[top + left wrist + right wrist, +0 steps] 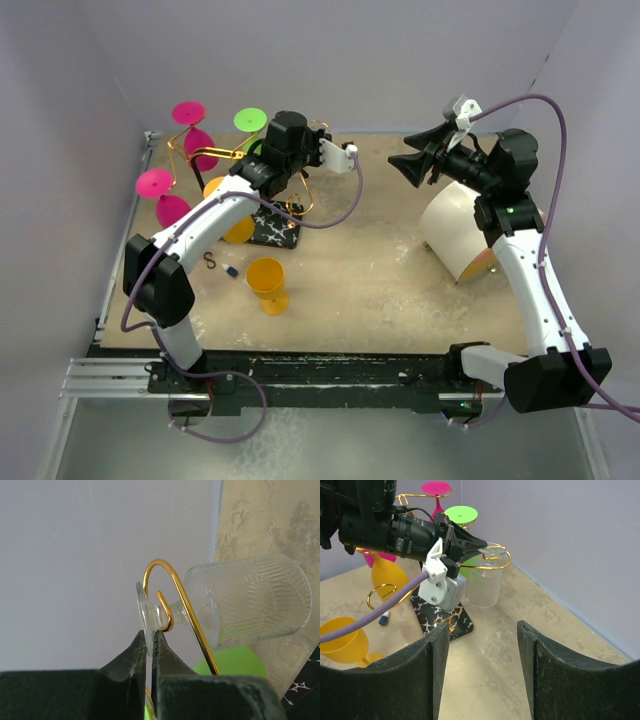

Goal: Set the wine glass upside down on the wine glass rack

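Two grippers in view: left gripper point(151, 639) is pinched on the clear wine glass point(250, 600) foot, stem inside the wine glass rack point(172, 577) curl mid-frame — right gripper point(481, 630) spread apart, lower frame.

Bright, even, diffuse light casts only soft shadows; the right gripper's fingers point(410, 680) look blurred up close.

Left pincer point(151, 645) nipped almost shut, far forward; right pincer point(481, 630) apart, apparently aloft.

Coloured glasses point(188, 113) crowd rack point(278, 232), open tabletop point(400, 270) at centre, yellow glass point(266, 275) standing left
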